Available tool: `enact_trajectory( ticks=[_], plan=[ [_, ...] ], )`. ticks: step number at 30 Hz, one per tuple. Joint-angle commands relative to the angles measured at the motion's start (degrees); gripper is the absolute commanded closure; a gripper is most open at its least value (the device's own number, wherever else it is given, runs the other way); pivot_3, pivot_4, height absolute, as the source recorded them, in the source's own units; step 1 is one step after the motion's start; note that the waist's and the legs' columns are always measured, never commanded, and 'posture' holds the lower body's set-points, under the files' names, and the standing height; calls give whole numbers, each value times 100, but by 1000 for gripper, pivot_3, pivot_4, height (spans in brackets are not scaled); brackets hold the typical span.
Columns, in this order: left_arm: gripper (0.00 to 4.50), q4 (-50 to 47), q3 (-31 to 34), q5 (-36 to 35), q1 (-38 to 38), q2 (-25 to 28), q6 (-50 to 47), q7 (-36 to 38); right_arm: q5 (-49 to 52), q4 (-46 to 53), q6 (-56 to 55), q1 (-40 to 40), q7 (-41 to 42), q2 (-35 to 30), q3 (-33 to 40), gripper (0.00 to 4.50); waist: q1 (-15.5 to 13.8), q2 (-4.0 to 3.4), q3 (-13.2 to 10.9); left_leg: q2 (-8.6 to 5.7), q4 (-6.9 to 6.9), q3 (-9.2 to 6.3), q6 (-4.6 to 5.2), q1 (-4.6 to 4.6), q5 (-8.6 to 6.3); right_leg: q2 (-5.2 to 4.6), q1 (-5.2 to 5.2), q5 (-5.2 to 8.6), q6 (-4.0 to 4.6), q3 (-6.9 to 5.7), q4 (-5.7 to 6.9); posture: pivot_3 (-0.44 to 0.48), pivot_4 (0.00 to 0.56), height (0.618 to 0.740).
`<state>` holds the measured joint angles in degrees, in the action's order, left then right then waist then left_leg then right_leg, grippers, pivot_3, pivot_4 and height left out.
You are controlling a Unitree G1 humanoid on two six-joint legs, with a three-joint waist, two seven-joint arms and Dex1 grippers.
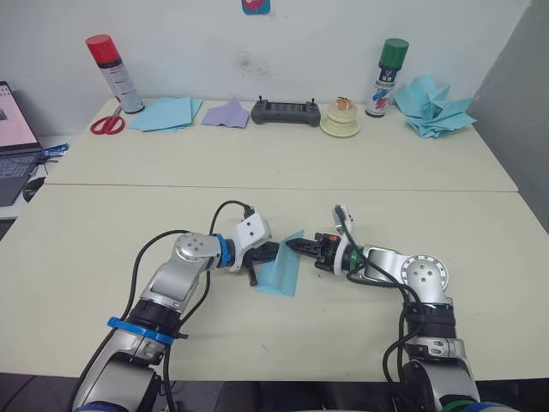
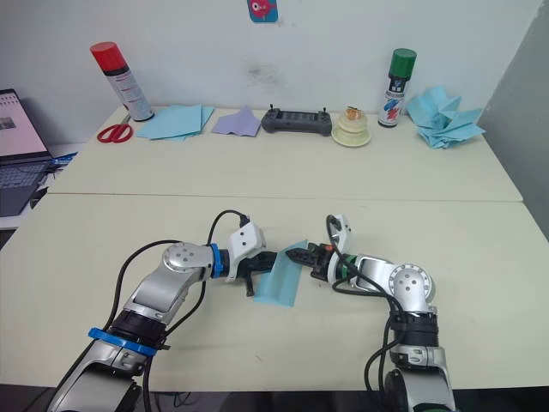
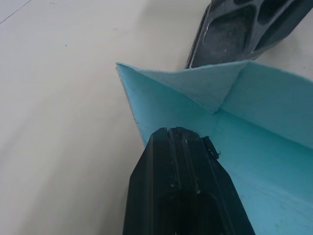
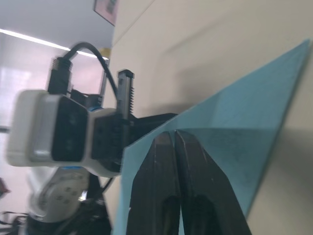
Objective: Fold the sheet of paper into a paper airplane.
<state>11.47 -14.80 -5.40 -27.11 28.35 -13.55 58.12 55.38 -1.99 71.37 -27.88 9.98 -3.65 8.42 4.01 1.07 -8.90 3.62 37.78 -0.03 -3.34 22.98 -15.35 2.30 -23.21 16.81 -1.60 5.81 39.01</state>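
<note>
The sheet of paper (image 1: 279, 273) is light blue and partly folded. It lies near the front of the table with one corner flap raised. My left gripper (image 1: 268, 253) comes in from the left, its fingers shut at the sheet's left edge (image 3: 182, 133), apparently pinching it. My right gripper (image 1: 289, 245) reaches in from the right, shut, with its tips (image 4: 174, 133) against the raised flap of the sheet (image 4: 234, 132). The two grippers nearly meet over the paper. The right gripper's fingers (image 3: 230, 29) show just beyond the folded corner in the left wrist view.
Along the far table stand a red-capped spray can (image 1: 113, 73), red scissors (image 1: 106, 124), a stack of blue sheets (image 1: 167, 113), a lilac paper (image 1: 226, 113), a black controller (image 1: 286, 112), a green-capped can (image 1: 387, 77) and a heap of blue paper planes (image 1: 437, 107). A laptop (image 1: 13, 137) sits far left.
</note>
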Motion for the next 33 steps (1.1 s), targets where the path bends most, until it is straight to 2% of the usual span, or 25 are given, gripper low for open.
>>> enact_trajectory(
  ticks=[1, 7, 14, 20, 24, 30, 33],
  plan=[
    [4500, 205, -125, 191, 121, 89, -101, 2, -867, 449, -1067, -22, 922, -367, -931, 4473, 4, 0, 0, -1, 0, 0, 0, 0, 0, 0, 0, 0, 0, 0, 0, 0, 150, 740],
    [4500, 225, -70, 158, 115, 179, -130, 54, -2189, 472, -2538, 123, 1977, -942, -2140, 4473, 5, 1, 0, 0, 1, 0, 0, 0, 0, 0, 0, 0, -1, 0, 0, 0, 150, 740],
    [4500, 124, 211, -91, 69, 461, -376, 231, -3363, 57, -3540, 70, 2564, -1243, -2911, 4473, 48, 2, -1, 1, 2, 0, 0, -3, 0, 2, 0, 0, 0, 1, 2, 0, 150, 740],
    [4500, -138, 651, -489, -55, 903, -699, 468, -3742, -179, -3604, 19, 2665, -1169, -2952, 4473, 69, 4, -6, 6, 2, -3, 0, -3, 0, 8, -2, 0, 1, 0, 4, 0, 150, 740],
    [4500, -499, 889, -759, -137, 836, -845, 396, -3825, -184, -3546, 31, 2697, -1133, -2904, 4473, 60, 8, -11, 5, 3, -3, 0, -2, 0, 6, -2, 0, 1, 1, 3, 0, 150, 740],
    [4500, -902, 491, -706, -47, 311, -978, 211, -3885, -192, -3455, 58, 2761, -1093, -2781, 4473, 23, 8, -11, 0, 7, 1, -1, 0, 0, -1, 0, -3, 6, 1, 3, 0, 150, 740],
    [4500, -709, 140, -233, -8, 345, -708, 67, -3863, -123, -3354, 69, 2750, -1077, -2696, 4473, 24, 8, -11, 2, 6, -1, -1, -2, 0, 3, -1, -5, 10, 1, 6, 0, 150, 740]
  ],
)
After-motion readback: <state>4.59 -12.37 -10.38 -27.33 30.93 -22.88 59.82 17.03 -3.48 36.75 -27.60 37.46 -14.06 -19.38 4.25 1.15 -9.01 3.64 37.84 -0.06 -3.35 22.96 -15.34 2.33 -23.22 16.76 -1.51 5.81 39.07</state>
